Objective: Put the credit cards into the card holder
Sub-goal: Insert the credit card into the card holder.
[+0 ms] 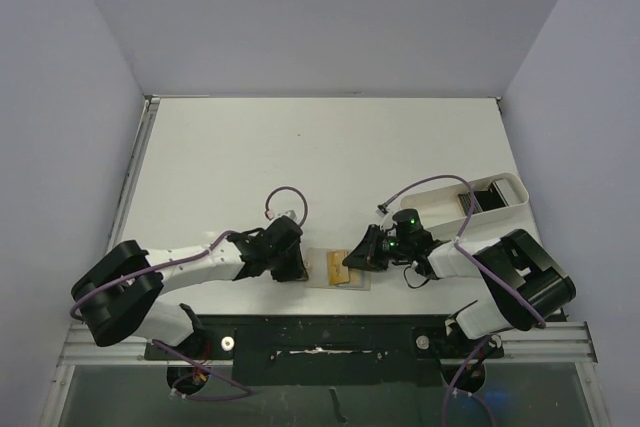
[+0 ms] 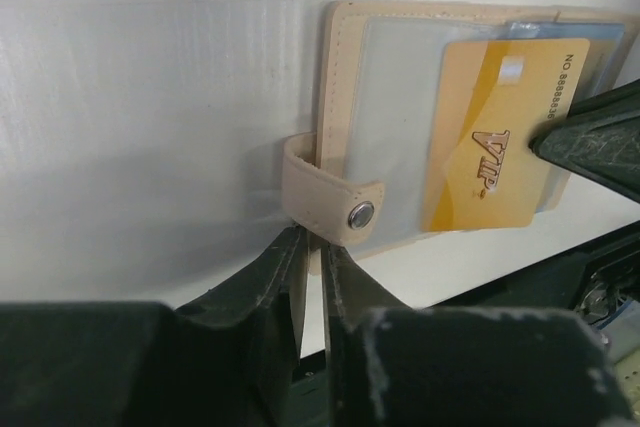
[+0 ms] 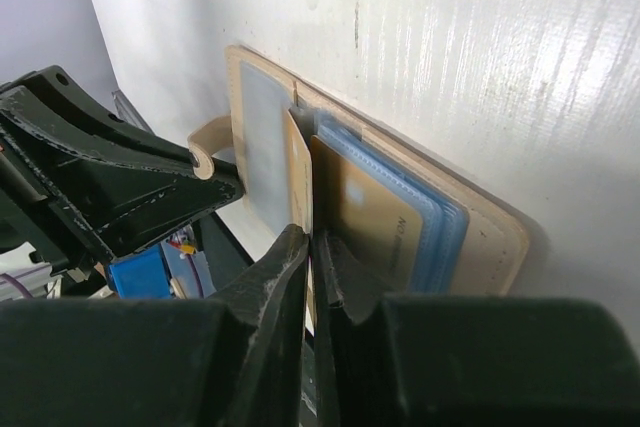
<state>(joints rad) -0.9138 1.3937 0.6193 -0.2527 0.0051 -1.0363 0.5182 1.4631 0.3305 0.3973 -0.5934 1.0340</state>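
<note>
The tan card holder (image 1: 322,268) lies open near the table's front edge, between both grippers. Its clear sleeves (image 2: 395,97) face up and its strap with a snap stud (image 2: 335,202) curls up at the left. My left gripper (image 2: 315,247) is shut on the card holder's left edge, just under the strap. A gold credit card (image 2: 495,137) marked VIP lies partly across the sleeves. My right gripper (image 3: 316,243) is shut on a thin gold credit card (image 3: 298,172), held on edge at the sleeves. The blue-edged sleeves (image 3: 440,222) fan out beside it.
A white oblong tray (image 1: 430,187) with something dark at its far end stands at the back right, behind the right arm. The table's front edge and a dark rail (image 1: 320,332) run just below the card holder. Grey walls close in the table on three sides.
</note>
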